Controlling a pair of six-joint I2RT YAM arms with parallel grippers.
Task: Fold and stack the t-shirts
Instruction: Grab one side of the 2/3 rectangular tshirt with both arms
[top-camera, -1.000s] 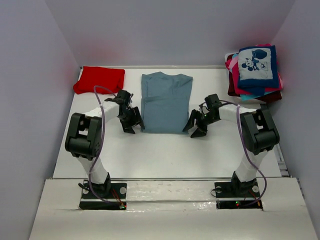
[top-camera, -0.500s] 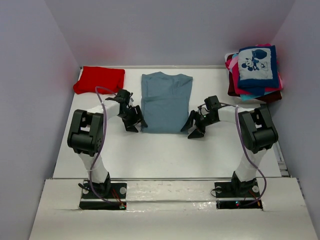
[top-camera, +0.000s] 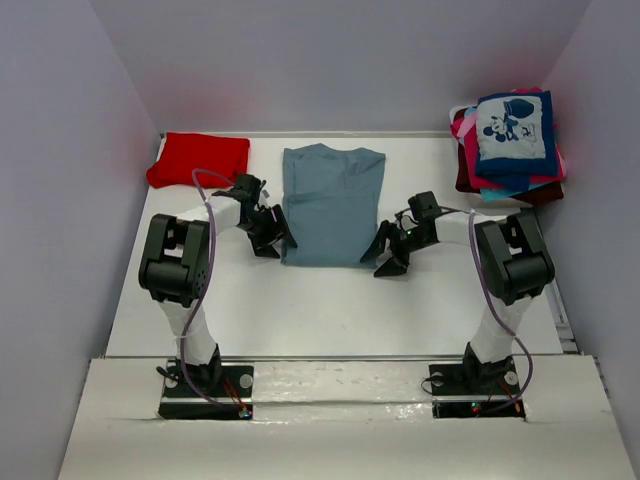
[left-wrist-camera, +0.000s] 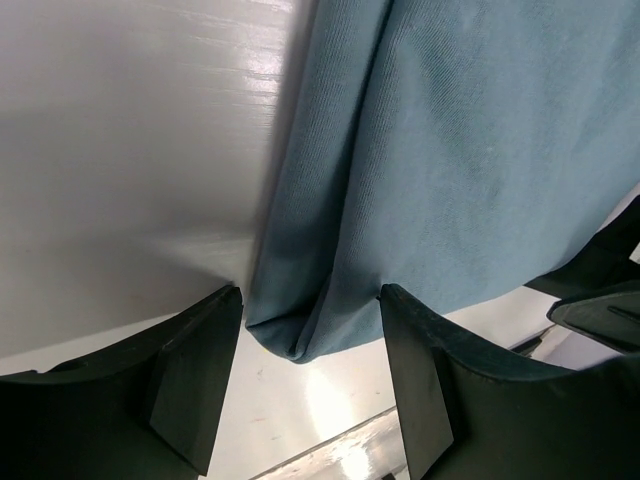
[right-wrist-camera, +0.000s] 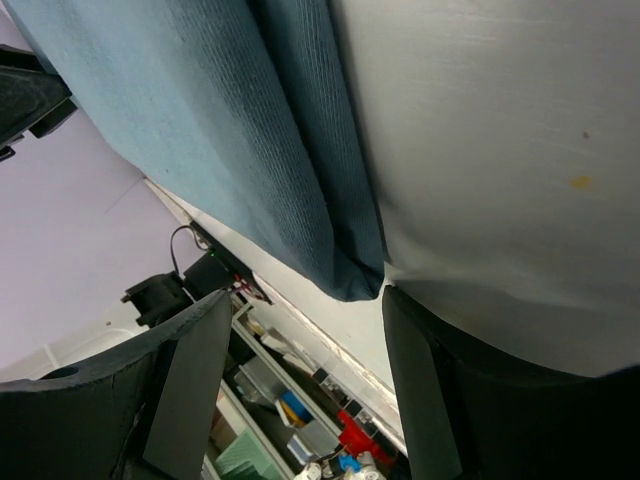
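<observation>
Over at the far left corner of the white table (top-camera: 330, 300) lies a red t-shirt (top-camera: 198, 158), folded into a flat packet. Next along, the left gripper (top-camera: 272, 240) is down low at the near left corner of the grey-blue t-shirt (top-camera: 332, 203). Its jaws stand wide apart with that corner lying loose between them, not pinched. The wrist view shows a doubled edge of cloth running up from the corner. The grey-blue shirt lies flat in the middle of the table, folded in to a long rectangle, collar end away from the arms. At its near right corner sits the right gripper (top-camera: 388, 255), likewise spread wide and straddling the cloth's corner without clamping it. Far right, at the back corner, is a stack of folded t-shirts (top-camera: 510, 145): a navy one with a cartoon mouse print on top, with pink, teal and maroon layers under it.
</observation>
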